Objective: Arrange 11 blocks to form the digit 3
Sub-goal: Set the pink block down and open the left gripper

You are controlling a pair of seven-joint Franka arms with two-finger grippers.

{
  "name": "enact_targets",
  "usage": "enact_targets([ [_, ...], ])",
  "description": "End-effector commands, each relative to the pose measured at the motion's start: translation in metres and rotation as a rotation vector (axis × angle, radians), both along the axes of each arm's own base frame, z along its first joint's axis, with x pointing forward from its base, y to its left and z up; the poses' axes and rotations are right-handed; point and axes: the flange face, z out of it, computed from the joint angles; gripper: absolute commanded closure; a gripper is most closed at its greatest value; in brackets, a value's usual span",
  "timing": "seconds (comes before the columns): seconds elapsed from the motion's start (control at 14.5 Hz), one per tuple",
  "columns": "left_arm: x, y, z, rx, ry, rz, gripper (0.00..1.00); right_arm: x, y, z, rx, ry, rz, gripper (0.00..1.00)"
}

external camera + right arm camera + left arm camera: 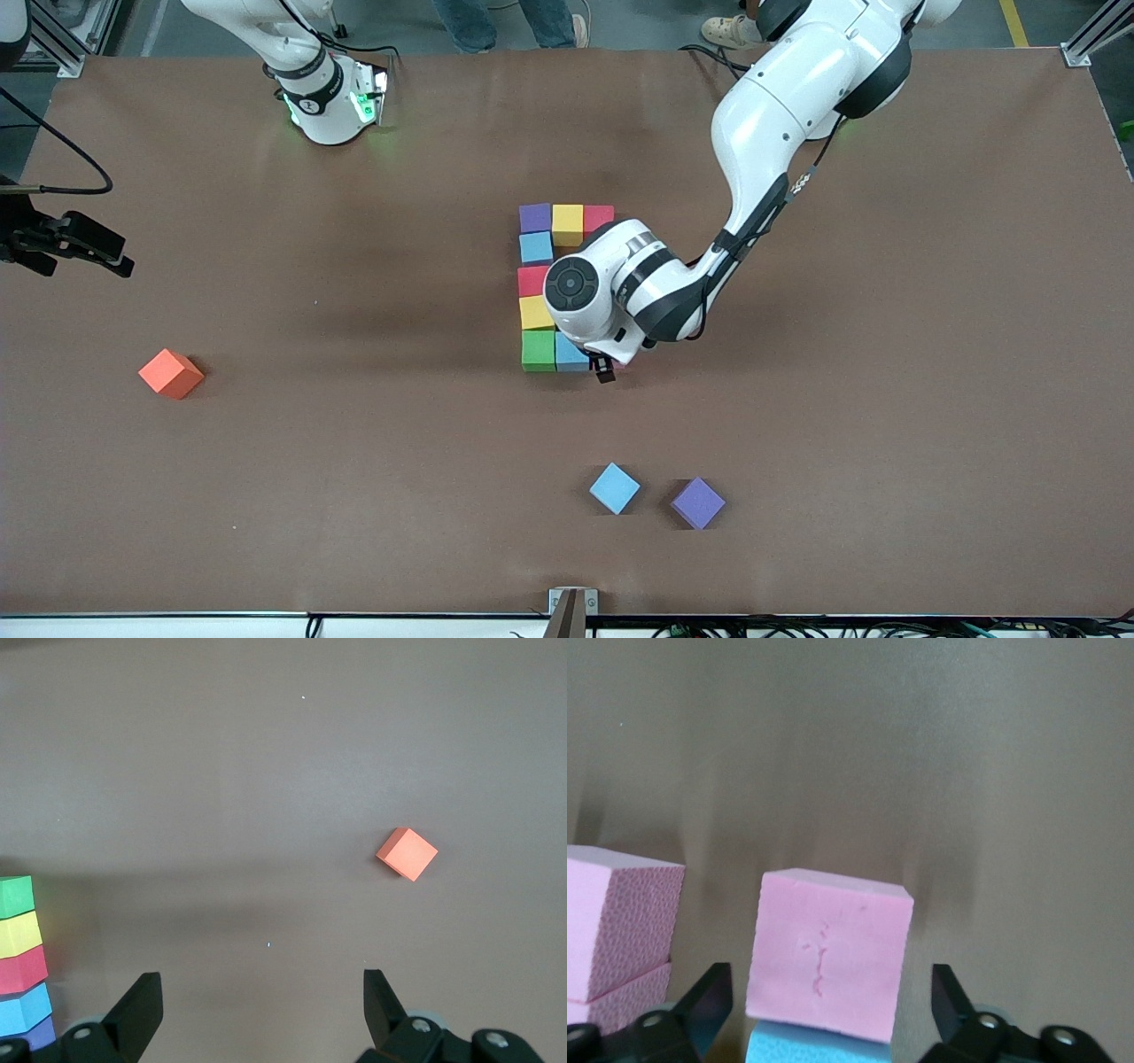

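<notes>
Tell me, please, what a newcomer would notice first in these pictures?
The multicoloured figure at mid-table, with the left claw low over its nearer end, open around a pink cube. Next, the orange cube alone toward the right arm's end, and a blue cube and purple cube nearest the camera.

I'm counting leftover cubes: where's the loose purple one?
The purple cube lies near the front camera's table edge, beside the loose blue cube, toward the left arm's end.

glossy white arm shells with black joint bands, a black round cap on the left arm's wrist, green lights glowing at the right arm's base, black fingers.
</notes>
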Motion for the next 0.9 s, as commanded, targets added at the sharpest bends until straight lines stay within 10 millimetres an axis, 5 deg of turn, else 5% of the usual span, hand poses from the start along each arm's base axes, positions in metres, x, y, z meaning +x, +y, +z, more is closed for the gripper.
enact_targets([
  [0.0, -0.002, -0.005, 0.031, -0.034, 0.019, -0.042, 0.0, -0.007, 0.0, 0.004, -0.003, -0.003, -0.008, 0.0],
  [0.28, 0.01, 0.007, 0.075, -0.104, 0.033, -0.179, 0.0, -0.007, 0.001, 0.005, -0.005, -0.003, -0.005, 0.0],
  [0.48, 0.024, 0.04, 0.122, -0.101, 0.067, -0.389, 0.0, -0.007, 0.0, 0.005, -0.005, -0.005, -0.007, 0.0],
  [0.83, 0.072, 0.144, 0.2, -0.105, 0.061, -0.684, 0.0, -0.006, 0.001, 0.003, -0.005, -0.012, -0.004, 0.0],
])
